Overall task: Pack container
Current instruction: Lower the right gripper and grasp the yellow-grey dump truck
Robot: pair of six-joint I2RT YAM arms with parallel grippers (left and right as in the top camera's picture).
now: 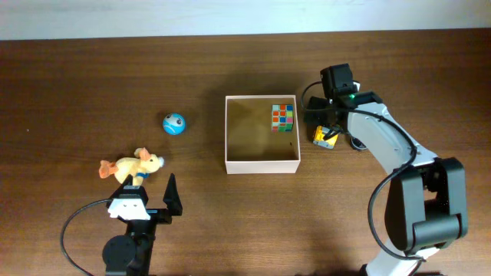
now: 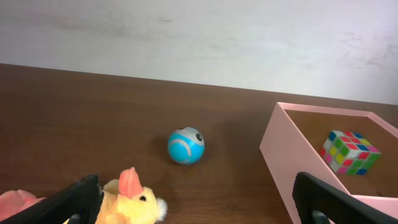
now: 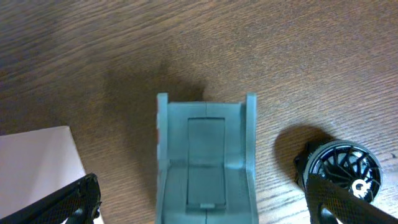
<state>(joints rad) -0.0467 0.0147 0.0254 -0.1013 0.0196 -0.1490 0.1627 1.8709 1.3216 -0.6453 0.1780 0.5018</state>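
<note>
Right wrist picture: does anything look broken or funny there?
A black wheel lies alone on the table, beside the grey toy but not attached to it. I cannot tell whether it belongs to that toy. Nothing else looks spilled or damaged.

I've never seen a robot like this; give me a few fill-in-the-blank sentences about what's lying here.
The only toy inside the container is a colourful puzzle ____.
The ball lying outside it is coloured ____.
The left tool and the right tool both stand ____.
Missing words: cube; blue; open.
</note>
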